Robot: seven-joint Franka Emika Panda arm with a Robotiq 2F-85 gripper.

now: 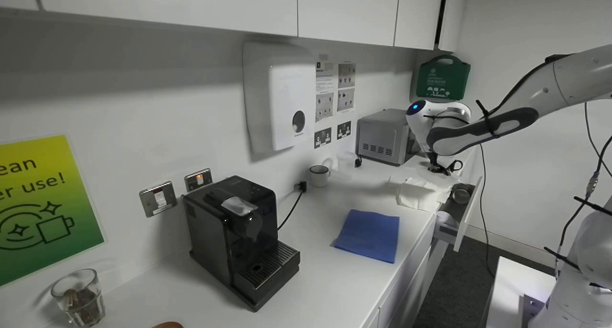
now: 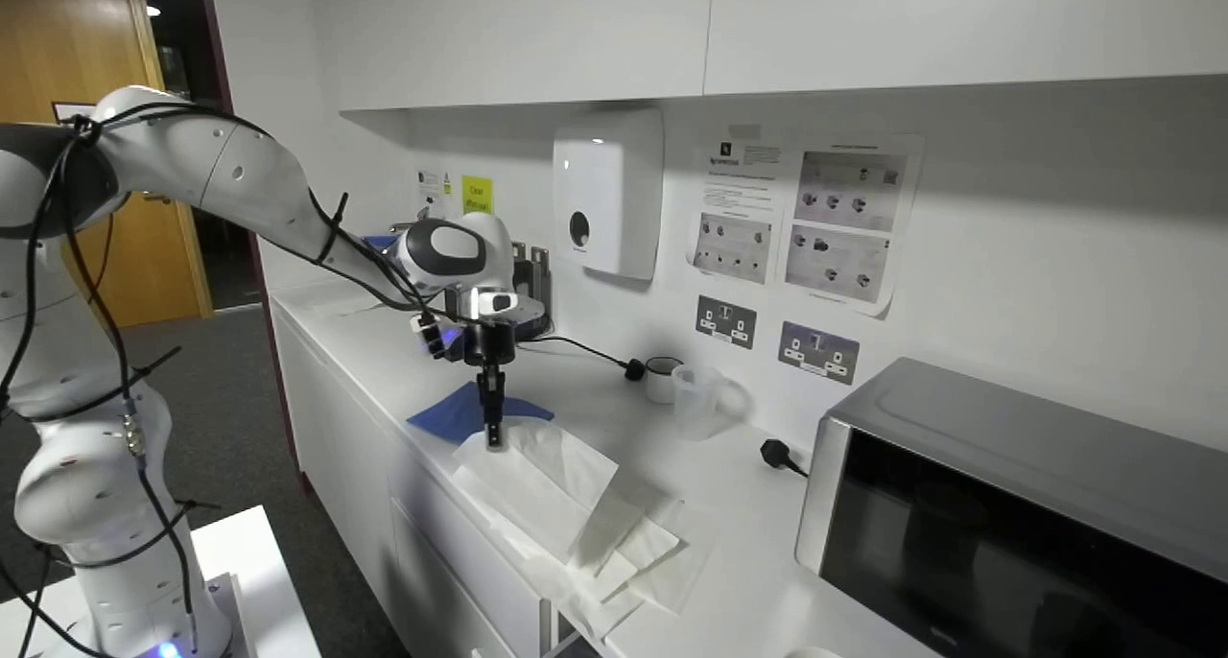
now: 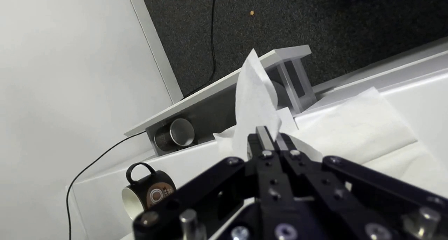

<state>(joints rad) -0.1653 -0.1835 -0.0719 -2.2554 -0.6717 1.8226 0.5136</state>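
My gripper point(image 3: 273, 138) points down over the counter's front edge, its fingers nearly together. Pinched between the fingertips is a thin white paper towel point(image 3: 252, 96), whose pointed end sticks up past them in the wrist view. In an exterior view the held sheet point(image 2: 537, 481) hangs from the gripper point(image 2: 493, 437) down toward other crumpled paper towels point(image 2: 628, 562) on the counter. Below stands an open drawer point(image 3: 217, 84) with a dark, metal-rimmed mug point(image 3: 175, 134) lying inside. A black mug point(image 3: 150, 191) stands upright on the counter nearby.
A blue cloth point(image 1: 368, 235) lies flat near the counter edge. Along the wall stand a coffee machine point(image 1: 239, 237), a white mug point(image 1: 319, 176), a clear jug point(image 2: 696, 404) and a microwave point(image 2: 959, 505). A glass point(image 1: 80, 299) stands at the near end; cupboards point(image 1: 344, 12) hang above.
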